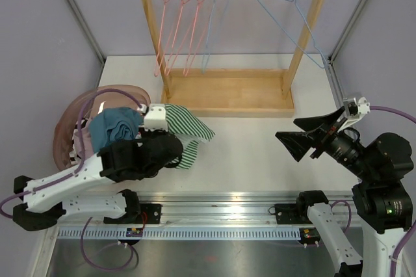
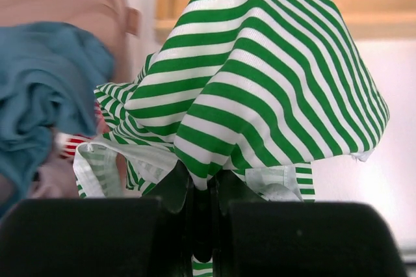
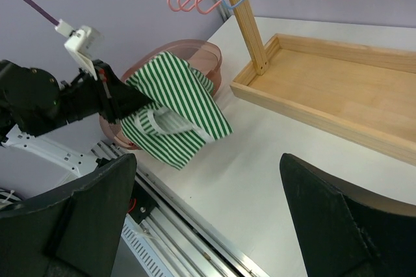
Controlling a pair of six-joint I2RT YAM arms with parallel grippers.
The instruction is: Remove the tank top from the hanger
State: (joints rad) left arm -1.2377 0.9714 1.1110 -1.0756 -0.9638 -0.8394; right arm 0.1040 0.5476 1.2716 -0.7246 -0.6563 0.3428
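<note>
Gripping the striped tank top (image 2: 260, 82) in closed fingers, the left hand (image 2: 203, 196) holds it raised beside the basket (image 1: 65, 127), over the desk (image 1: 260, 153). The right hand (image 3: 208, 192) stands wide open, well apart. The rack's hangers (image 1: 179, 23) hang bare. Whether a hanger sits inside the tented cloth is hidden, so progress stays uncertain.

Twin arms at the bench: the left arm (image 1: 62, 189) pairs white links with black joint housings. The right arm (image 1: 380, 179) shows bulky black housings, a white lower link and a small green light (image 1: 390, 210). Purple cables (image 1: 97, 97) trail from both. The left gripper (image 2: 205, 190) and right gripper (image 3: 208, 160) have matte black, wedge-shaped fingers, each topped by a white bracket (image 1: 355, 106).
</note>
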